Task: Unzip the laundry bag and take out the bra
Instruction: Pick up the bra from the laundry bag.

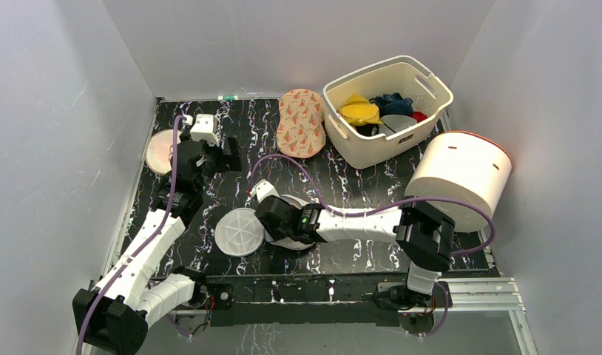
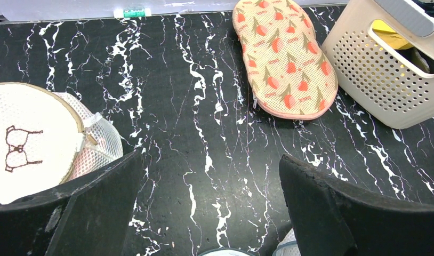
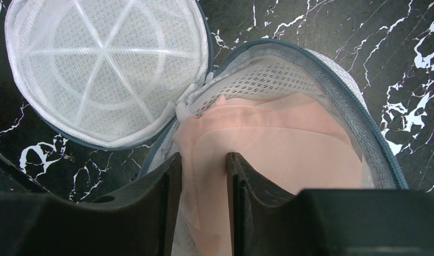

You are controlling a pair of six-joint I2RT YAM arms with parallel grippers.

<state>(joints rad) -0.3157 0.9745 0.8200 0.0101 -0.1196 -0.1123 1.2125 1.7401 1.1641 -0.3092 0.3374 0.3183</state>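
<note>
fingers [image 3: 171, 176] of the right gripper [image 3: 202, 162] look partly open, closing at the pink bra [image 3: 289, 144] inside the unzipped laundry bag [image 3: 364, 122] at the table's [image 1: 254, 133] near middle, while the left gripper [image 2: 210, 160] hangs wide open; light, limp fabric, likely best taken by a thick seam.

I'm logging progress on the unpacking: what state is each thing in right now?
Round white mesh laundry bag: unzipped, lid flipped open beside it.
Pale pink bra: inside that bag.
Right hand: partly open, closing at bra fabric.
Left hand: open, empty.
Round white bag with bra drawing: closed.
Cream slotted plastic basket: holding clothes.
</note>
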